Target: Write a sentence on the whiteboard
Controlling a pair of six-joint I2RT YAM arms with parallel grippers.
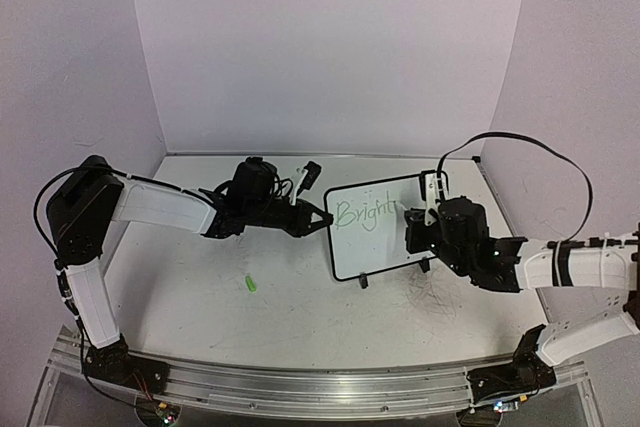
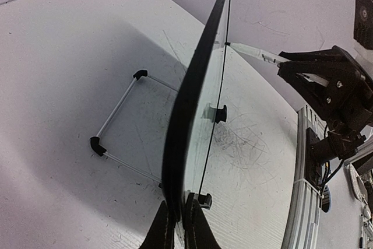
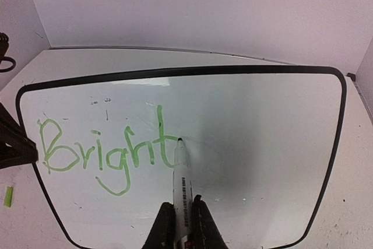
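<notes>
Right tool (image 3: 182, 211) clamps a marker (image 3: 180, 170), tip on the standing, landscape whiteboard (image 3: 262, 144); left tool (image 2: 179, 223) pinches its side edge.

I count two arms on my screens, the left arm (image 1: 160, 205) and the right arm (image 1: 580, 262). Each ends in one tool, the left tool (image 1: 322, 219) and the right tool (image 3: 180, 209), so two tools in all. Each wrist view gives me two fingers (image 2: 162, 231), four altogether.

There is one whiteboard (image 1: 385, 247), with two black feet (image 1: 363, 282) showing from overhead. Of the sentence (image 3: 105, 154) I count one green word, six letters, on a single line. One marker (image 3: 182, 182). One small green piece (image 1: 248, 283). One tabletop (image 1: 200, 317).
</notes>
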